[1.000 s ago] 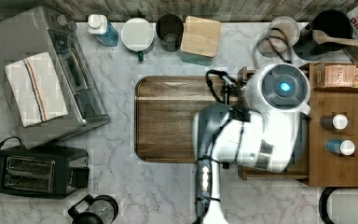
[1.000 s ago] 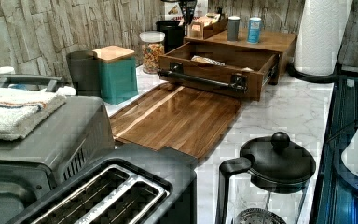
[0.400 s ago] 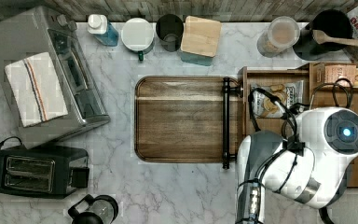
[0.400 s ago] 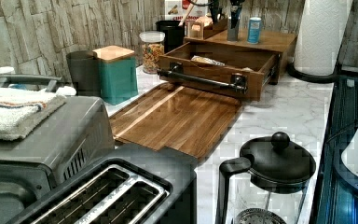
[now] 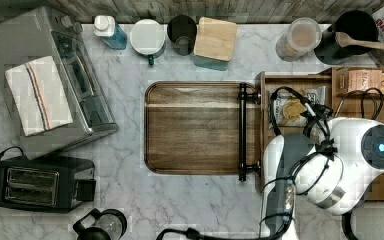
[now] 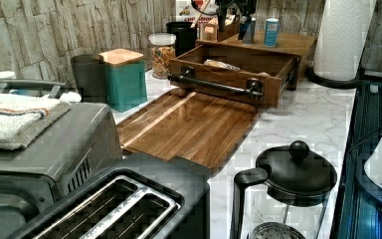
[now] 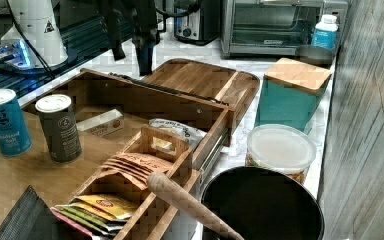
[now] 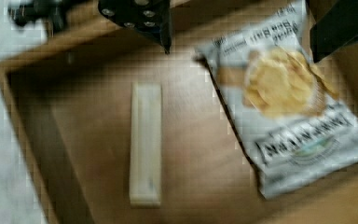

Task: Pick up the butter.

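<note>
Wooden drawer (image 8: 37, 140): arm above, fingers (image 8: 142, 18) apart over butter (image 8: 145, 142).

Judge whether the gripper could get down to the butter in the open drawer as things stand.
Probably yes. The gripper hangs open above the drawer; the butter lies bare on its floor, apart from the snack bag, nothing over it.

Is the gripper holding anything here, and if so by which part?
Nothing. The open gripper hangs above the drawer; the butter lies untouched on its floor.
</note>
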`<act>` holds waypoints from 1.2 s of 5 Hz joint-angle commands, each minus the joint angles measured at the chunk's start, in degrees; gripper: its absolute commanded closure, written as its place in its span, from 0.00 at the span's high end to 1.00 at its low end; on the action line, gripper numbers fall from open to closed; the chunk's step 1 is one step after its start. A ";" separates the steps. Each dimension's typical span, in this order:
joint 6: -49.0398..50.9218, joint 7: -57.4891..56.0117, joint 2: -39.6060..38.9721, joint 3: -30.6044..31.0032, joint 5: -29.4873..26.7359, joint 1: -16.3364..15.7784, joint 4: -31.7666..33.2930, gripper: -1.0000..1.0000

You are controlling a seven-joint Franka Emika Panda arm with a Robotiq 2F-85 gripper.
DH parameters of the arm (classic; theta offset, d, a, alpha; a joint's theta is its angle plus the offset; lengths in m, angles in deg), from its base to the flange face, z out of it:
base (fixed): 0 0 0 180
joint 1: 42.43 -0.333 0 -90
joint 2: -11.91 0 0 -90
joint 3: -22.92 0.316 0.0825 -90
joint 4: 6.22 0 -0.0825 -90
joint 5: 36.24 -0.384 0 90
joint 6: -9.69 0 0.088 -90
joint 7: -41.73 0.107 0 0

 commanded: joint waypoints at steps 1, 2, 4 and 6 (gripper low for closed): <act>-8.46 -5.46 -3.00 -4.56 2.58 4.54 5.96 1.00; -11.54 -4.63 -2.38 -3.73 2.87 4.77 7.58 1.00; -9.17 -3.47 -5.34 -3.48 1.84 4.03 7.49 1.00; -15.13 -5.46 -7.23 -2.67 -0.65 4.38 10.50 1.00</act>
